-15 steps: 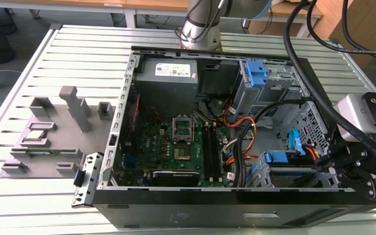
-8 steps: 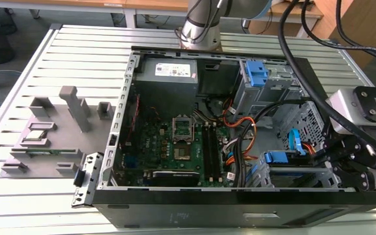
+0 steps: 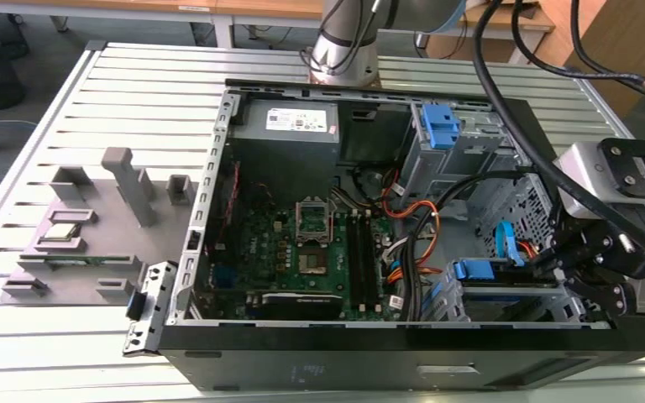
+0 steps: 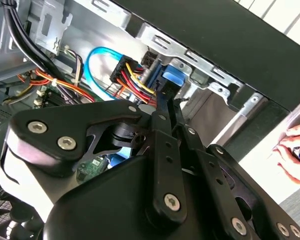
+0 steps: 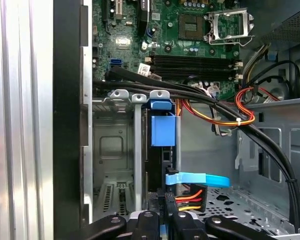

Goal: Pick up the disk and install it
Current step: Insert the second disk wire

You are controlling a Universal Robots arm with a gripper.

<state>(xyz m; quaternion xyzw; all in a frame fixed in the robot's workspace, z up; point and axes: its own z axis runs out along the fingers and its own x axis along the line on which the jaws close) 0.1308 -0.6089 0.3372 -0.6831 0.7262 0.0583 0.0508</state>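
Reaching into an open computer case (image 3: 412,369) lying on a slatted metal table (image 3: 154,92), the gripper (image 3: 563,256) sits over the drive cage at the case's corner nearest the exterior view's lower right. The disk (image 3: 489,270) stands on edge in a slot of that cage, its blue rail tab showing at the top of the bay. In the first wrist view the disk (image 5: 162,165) lies straight ahead of the gripper (image 5: 163,222), beside the cage's bare metal wall. In the second wrist view the gripper (image 4: 164,95) reaches right up to the disk's (image 4: 172,80) blue end, but whether the jaws are clamped on it or merely against it cannot be told. A flat blue cable (image 5: 197,178) and a bundle of red, yellow and orange wires cross just beside the slot. The motherboard (image 3: 300,243) fills the case's middle, with the power supply (image 3: 289,122) at its far edge. A person's hand (image 4: 294,150) rests beyond the case's outer wall.
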